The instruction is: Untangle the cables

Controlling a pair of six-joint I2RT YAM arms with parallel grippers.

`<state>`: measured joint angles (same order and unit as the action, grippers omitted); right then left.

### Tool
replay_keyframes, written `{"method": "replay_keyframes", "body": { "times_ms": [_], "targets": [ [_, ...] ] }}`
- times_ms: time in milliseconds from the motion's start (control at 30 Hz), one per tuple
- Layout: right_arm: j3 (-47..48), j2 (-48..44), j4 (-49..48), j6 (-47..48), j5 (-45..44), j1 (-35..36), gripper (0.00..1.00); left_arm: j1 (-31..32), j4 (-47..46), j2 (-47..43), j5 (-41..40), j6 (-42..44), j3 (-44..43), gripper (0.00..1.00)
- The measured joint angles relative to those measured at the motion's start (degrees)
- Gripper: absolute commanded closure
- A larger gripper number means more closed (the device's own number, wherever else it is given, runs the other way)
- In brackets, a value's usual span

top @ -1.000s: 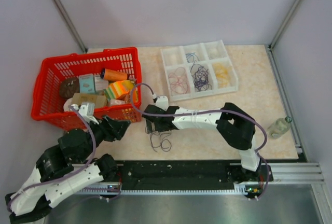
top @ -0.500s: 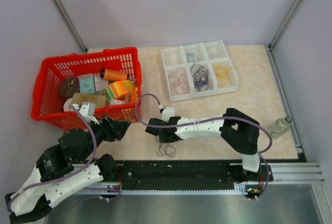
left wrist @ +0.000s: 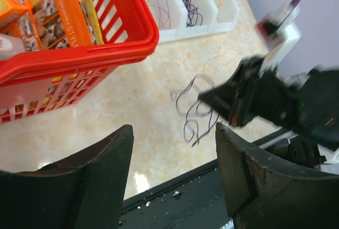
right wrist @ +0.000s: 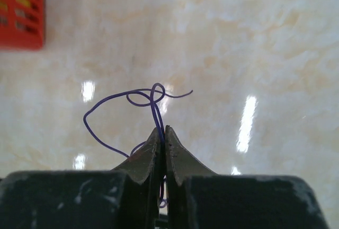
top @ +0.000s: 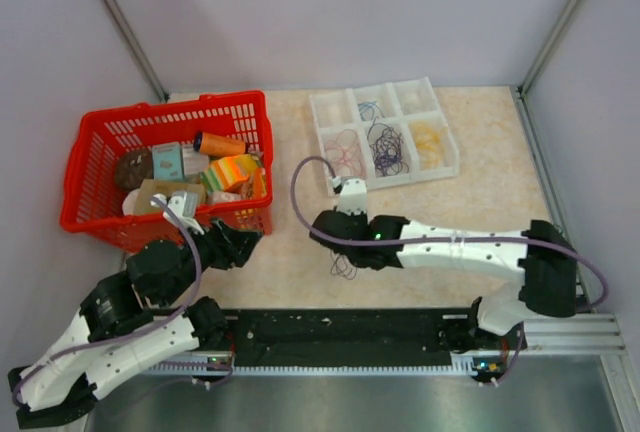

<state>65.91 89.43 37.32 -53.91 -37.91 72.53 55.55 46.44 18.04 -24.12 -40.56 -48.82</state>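
Note:
My right gripper is shut on a thin purple cable, which loops out past its tips. In the top view the curly strands trail below the jaws near the table's front edge. My left gripper is open with nothing between its fingers. It stands to the left of the strands, by the basket's front. More cables lie sorted in a white tray: red ones, dark blue ones and pale ones.
The white compartment tray stands at the back middle. A red basket full of boxes and packets sits at the left, close to my left gripper. A small bottle lies at the right edge. A black rail runs along the front.
My right gripper has closed on the purple cable and carried it to the right, its arm stretching out low. The left arm has shifted slightly to the right.

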Motion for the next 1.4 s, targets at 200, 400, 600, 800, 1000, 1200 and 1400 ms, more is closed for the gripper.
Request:
{"method": "replay_keyframes", "body": {
  "times_ms": [200, 400, 600, 800, 1000, 1200, 1400],
  "targets": [
    [0.09, -9.16, -7.61, 14.56, -0.7, -14.19, 1.0, 0.0, -3.89, 3.04, 2.67, -0.02, 2.21, 0.33],
    [2.69, -8.2, -19.65, 26.56, 5.2, -34.75, 1.0, 0.0, -6.45, 4.02, 4.79, -0.28, 3.74, 0.33],
    [12.44, 5.7, -29.29, 31.43, 11.87, -44.98, 1.0, 0.0, -8.85, 4.04, 6.38, -1.33, 4.66, 0.33],
    [19.56, 20.59, -32.96, 32.54, 14.62, -46.14, 1.0, 0.0, -9.86, 4.13, 6.99, -1.6, 5.16, 0.33],
    [19.8, 26.53, -27.21, 30.51, 11.02, -46.03, 1.0, 0.0, -10.03, 4.37, 6.97, -1.6, 5.16, 0.33],
    [19.91, 26.64, -25.44, 32.15, 9.35, -46.1, 0.75, 0.0, -10.34, 6.6, 7.3, -1.36, 5.14, 0.33],
    [27.74, 27.1, -17.57, 34.77, 12.15, -46.1, 0.49, 0.0, -10.51, 8.85, 8.48, -1.38, 5.11, 0.33]
  ]
}}
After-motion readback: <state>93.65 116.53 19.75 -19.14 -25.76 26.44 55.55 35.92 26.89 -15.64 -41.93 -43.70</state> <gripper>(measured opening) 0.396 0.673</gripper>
